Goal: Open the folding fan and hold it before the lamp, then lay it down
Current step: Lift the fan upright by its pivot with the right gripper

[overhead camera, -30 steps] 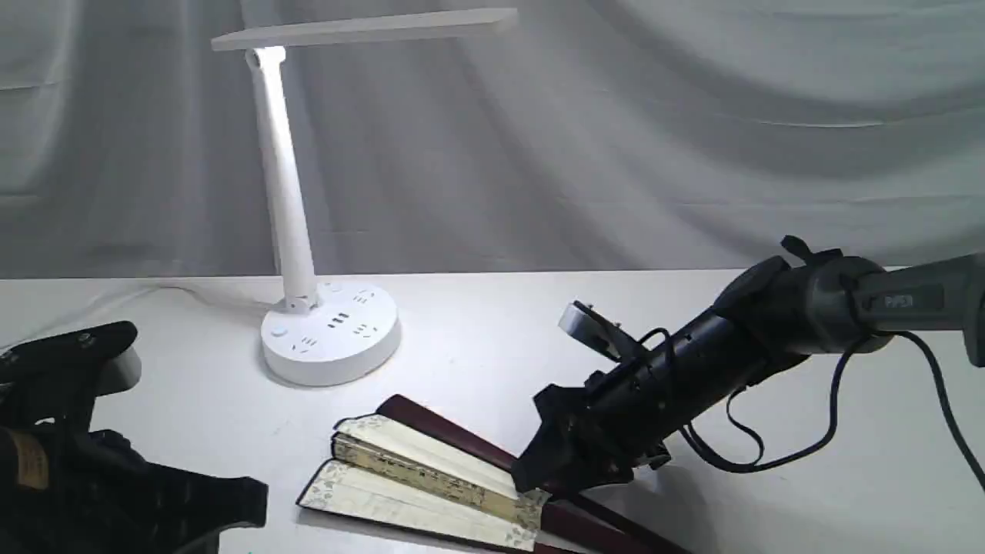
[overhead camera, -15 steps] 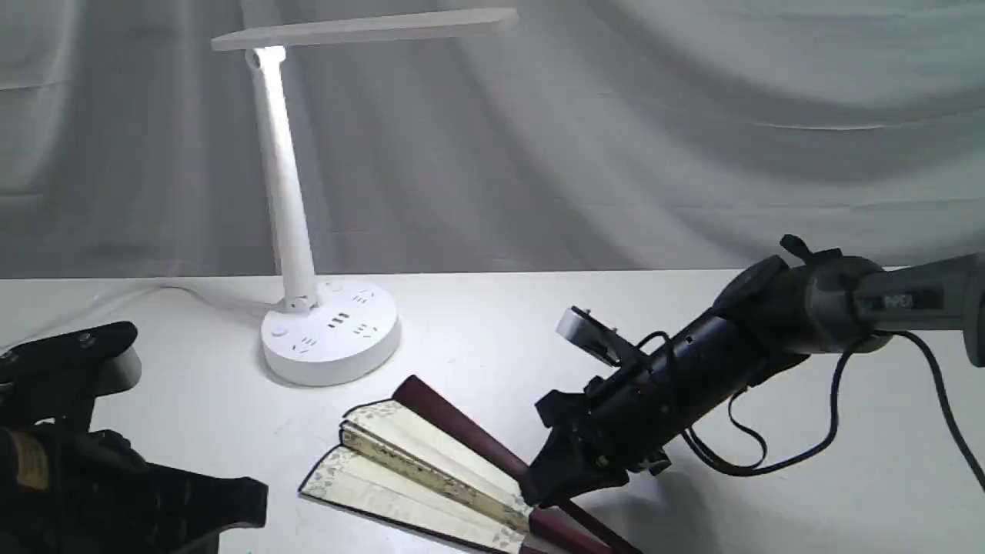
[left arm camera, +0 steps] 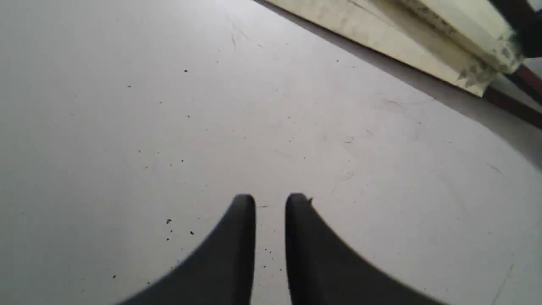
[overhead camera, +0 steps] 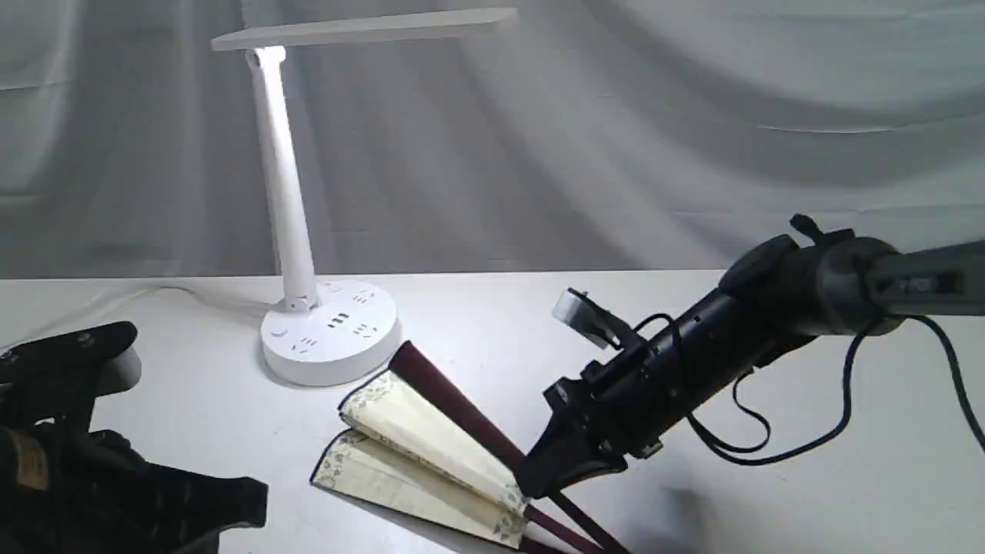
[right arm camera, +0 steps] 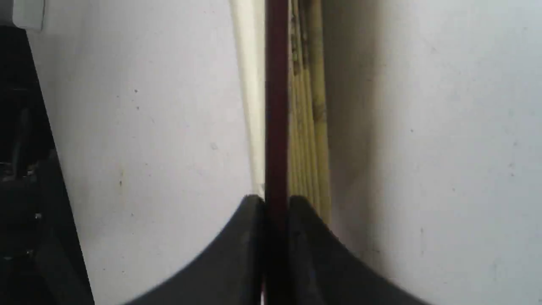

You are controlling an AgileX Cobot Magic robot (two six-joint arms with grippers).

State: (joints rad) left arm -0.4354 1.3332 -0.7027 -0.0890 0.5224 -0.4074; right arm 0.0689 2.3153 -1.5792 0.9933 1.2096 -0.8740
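Observation:
The folding fan (overhead camera: 415,442) lies partly spread on the white table (overhead camera: 477,323), in front of the lamp's round base. Its cream pleats rise toward the upper maroon guard (overhead camera: 450,400). My right gripper (overhead camera: 542,477) is shut on that guard near the ribs, and the right wrist view shows the guard (right arm camera: 276,106) pinched between the fingers, with yellowish pleat edges (right arm camera: 307,106) beside it. The white lamp (overhead camera: 288,200) stands at the back left with its bar head lit. My left gripper (left arm camera: 271,203) hovers low over bare table at the front left, its fingers nearly together and empty, the fan (left arm camera: 381,29) lying beyond it.
A grey curtain (overhead camera: 692,115) hangs behind the table. The lamp's cord (overhead camera: 177,291) runs left along the back edge. A black cable (overhead camera: 769,438) loops under the right arm. The left arm's bulk (overhead camera: 77,462) fills the front left corner.
The right gripper has lifted and swung the upper guard toward the lamp base. The pleats have spread wider and stand steeper. The left arm has stayed still.

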